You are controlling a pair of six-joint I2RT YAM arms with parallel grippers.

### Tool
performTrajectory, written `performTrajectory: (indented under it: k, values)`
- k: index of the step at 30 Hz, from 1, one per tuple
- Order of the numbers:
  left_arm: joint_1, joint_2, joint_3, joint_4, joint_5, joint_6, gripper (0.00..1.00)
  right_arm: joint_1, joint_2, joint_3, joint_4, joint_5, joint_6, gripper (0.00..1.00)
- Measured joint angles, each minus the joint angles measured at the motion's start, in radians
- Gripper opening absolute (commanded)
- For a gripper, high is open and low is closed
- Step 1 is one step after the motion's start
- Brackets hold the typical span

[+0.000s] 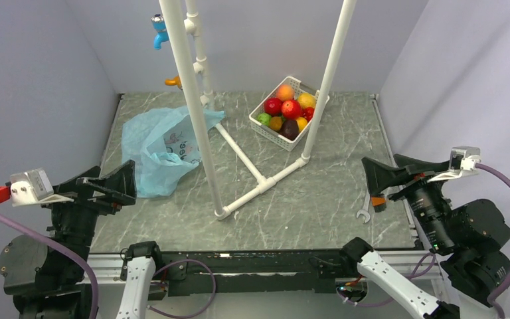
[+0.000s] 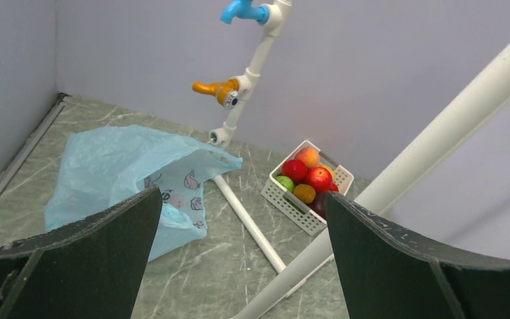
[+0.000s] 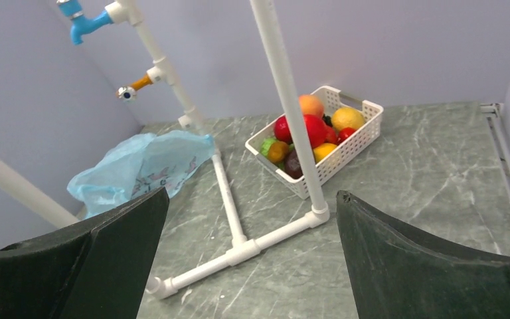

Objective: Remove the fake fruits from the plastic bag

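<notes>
Fruits [image 1: 291, 108], red and orange among them, lie heaped in a white basket [image 1: 265, 129] at the far side of the desk [image 1: 319, 199], just right of centre. The bag [image 1: 163, 149] is well apart from them at the far left, slumped and crumpled with one corner against the pipe frame [image 1: 262, 179]. I see no fruit bulging in it, though its folds could hide one. To my eye the emptying looks done or nearly so. If anything remains, the next move calls for one hand to pin or lift the bag's mouth while the other reaches in. Both arms sit folded high above the desk at the near edge, one at each corner. The left hand [image 1: 116, 186] points towards the bag, jaws wide apart and holding nothing. The right hand [image 1: 392, 174] is likewise spread and empty, near a spanner [image 1: 364, 214].
</notes>
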State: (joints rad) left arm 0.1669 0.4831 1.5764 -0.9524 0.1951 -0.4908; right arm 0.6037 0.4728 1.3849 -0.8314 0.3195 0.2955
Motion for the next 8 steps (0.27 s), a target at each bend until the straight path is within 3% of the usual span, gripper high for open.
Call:
performTrajectory:
  k: [8]
  values:
    - [0.000, 0.013, -0.009, -0.037, -0.027, 0.011, 0.99, 0.000, -0.043, -0.019, 0.002, 0.077, -0.004, 1.00]
